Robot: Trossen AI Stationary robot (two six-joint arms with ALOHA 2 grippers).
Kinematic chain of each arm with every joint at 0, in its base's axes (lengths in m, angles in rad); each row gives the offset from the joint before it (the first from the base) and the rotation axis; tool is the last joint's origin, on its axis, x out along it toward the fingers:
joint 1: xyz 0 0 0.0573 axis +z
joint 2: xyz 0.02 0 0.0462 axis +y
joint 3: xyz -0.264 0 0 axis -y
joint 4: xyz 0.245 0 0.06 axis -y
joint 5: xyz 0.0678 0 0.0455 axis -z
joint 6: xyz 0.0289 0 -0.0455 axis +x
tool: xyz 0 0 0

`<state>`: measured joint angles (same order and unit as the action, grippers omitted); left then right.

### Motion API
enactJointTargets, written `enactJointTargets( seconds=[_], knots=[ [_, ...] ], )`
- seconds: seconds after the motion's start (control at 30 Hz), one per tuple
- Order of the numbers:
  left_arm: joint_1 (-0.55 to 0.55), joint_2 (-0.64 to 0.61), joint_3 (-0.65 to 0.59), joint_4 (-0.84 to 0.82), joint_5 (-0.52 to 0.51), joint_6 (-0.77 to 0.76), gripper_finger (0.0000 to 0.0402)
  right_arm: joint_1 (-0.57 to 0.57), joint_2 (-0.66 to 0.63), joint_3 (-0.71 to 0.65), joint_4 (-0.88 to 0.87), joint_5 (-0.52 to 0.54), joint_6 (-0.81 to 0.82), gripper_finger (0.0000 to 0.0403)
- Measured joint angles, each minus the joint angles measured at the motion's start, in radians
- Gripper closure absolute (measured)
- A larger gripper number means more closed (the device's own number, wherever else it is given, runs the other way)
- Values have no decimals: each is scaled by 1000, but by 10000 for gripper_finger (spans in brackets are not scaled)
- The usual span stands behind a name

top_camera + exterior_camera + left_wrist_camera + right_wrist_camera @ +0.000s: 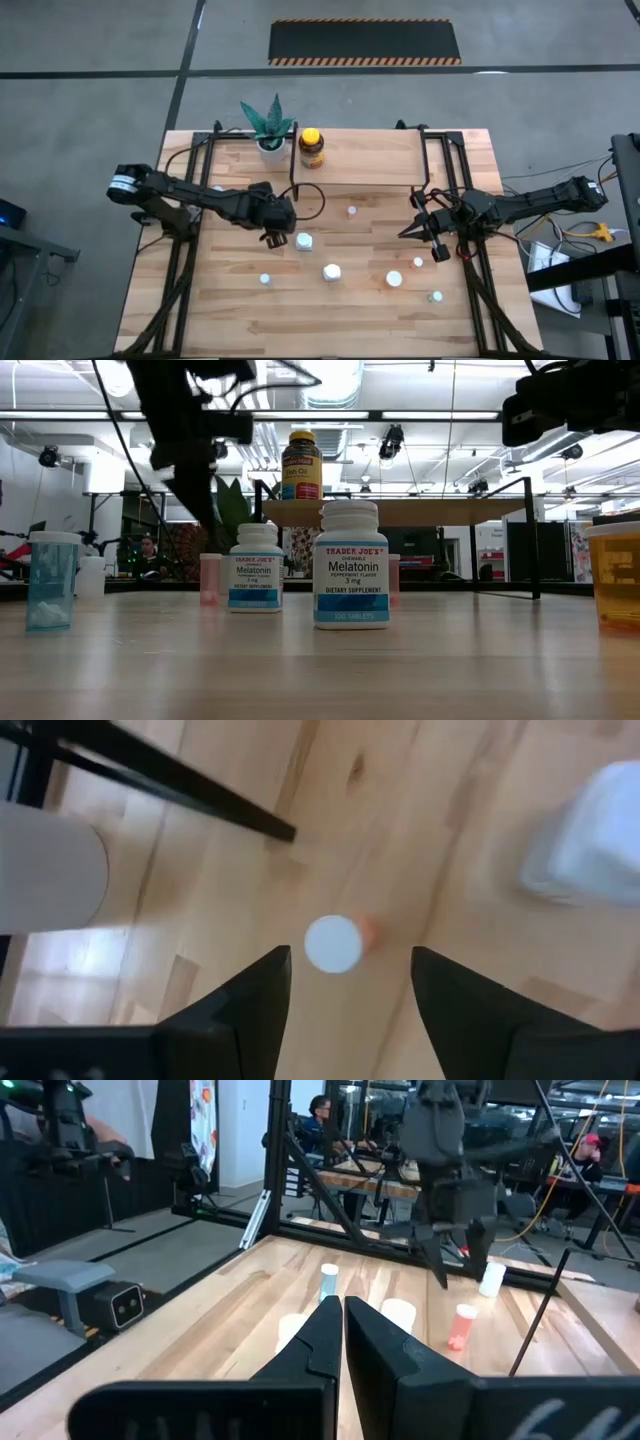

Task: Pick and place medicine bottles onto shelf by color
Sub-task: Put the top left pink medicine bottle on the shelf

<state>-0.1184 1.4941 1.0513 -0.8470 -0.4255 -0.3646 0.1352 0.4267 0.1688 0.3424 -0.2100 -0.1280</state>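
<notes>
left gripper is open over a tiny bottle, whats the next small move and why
Probably lower the left gripper straight down around the small pink bottle, then close. In the left wrist view its fingers stand open either side of the white cap, which sits upright on the table, not yet between the fingertips. The shelf holds only the amber bottle.

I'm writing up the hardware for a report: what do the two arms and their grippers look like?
Both arms are dark, nearly black, slim and jointed, with black cables looping beside them. The left arm has a white band near its base. The left gripper and right gripper each have two flat, matte black fingers tapering to wedge-shaped tips.
</notes>
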Motion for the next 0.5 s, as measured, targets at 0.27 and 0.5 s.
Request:
enactJointTargets(
  seconds=[0.27, 0.5],
  knots=[
    [49, -8, -140, 207, 7, 31, 210, 0, 0, -2, 1, 0, -3, 394],
    [61, -8, -184, 268, 10, 31, 210, 0, 0, -2, 1, 0, -6, 394]
  ],
)
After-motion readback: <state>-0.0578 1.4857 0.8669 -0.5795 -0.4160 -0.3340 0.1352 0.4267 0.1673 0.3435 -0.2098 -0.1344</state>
